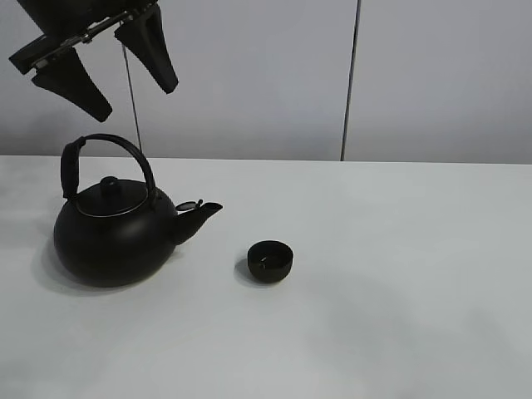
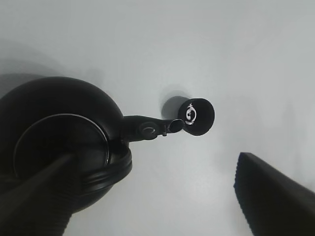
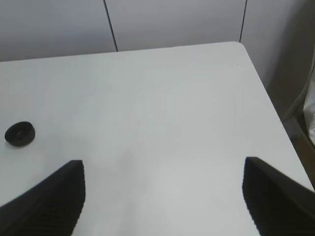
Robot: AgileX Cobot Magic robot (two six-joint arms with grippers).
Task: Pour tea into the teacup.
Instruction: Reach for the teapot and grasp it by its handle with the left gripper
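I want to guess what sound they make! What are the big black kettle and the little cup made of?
The kettle looks like metal with a matte black coating: smooth round body, and a thin bright ring shows around its lid. The teacup is matte black too, maybe ceramic or cast iron; its dull, even surface doesn't settle which.

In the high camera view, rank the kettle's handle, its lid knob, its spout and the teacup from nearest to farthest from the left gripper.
1. kettle handle, directly beneath the open left gripper.
2. lid knob, under the handle's arch.
3. spout, on the kettle's teacup side.
4. teacup, beyond the spout's tip.
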